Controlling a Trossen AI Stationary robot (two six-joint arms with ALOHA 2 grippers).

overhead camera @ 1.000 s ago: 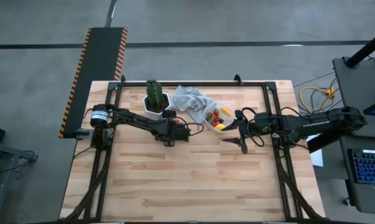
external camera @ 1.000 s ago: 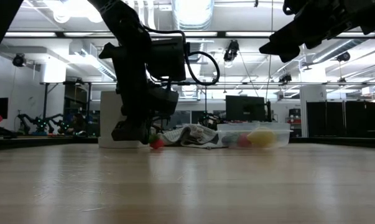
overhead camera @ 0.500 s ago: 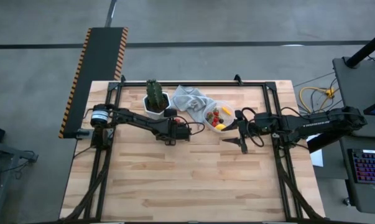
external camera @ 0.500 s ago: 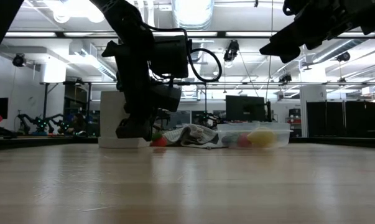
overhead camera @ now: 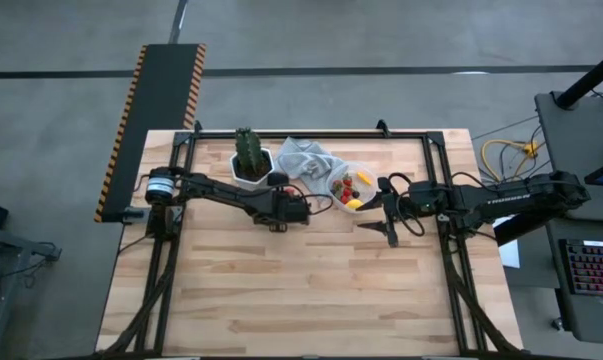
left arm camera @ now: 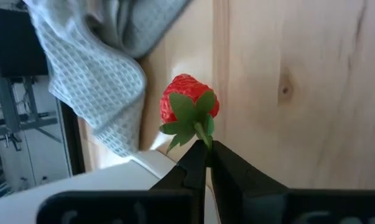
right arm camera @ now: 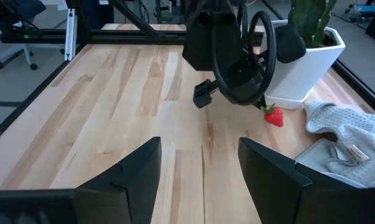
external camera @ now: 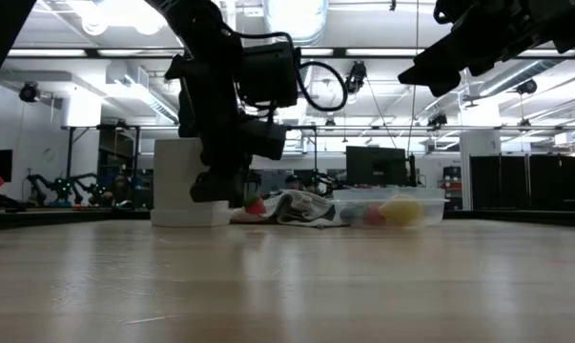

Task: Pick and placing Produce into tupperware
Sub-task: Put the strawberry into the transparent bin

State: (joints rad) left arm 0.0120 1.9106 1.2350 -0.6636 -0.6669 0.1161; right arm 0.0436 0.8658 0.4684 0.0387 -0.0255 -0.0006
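My left pincer (left arm camera: 203, 149) is pinched on the small red strawberry's (left arm camera: 186, 107) green stem, above the desk; round clear plastic tupperware (overhead camera: 353, 187) lies at three o'clock. Right pincer (right arm camera: 199, 163) half open, waiting beside it.

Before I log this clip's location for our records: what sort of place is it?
Probably a robotics lab or open industrial workshop. The low view shows exposed ceiling ducts, strip lights and monitors behind the wooden table; the high view shows concrete floor with a hazard-striped ramp.
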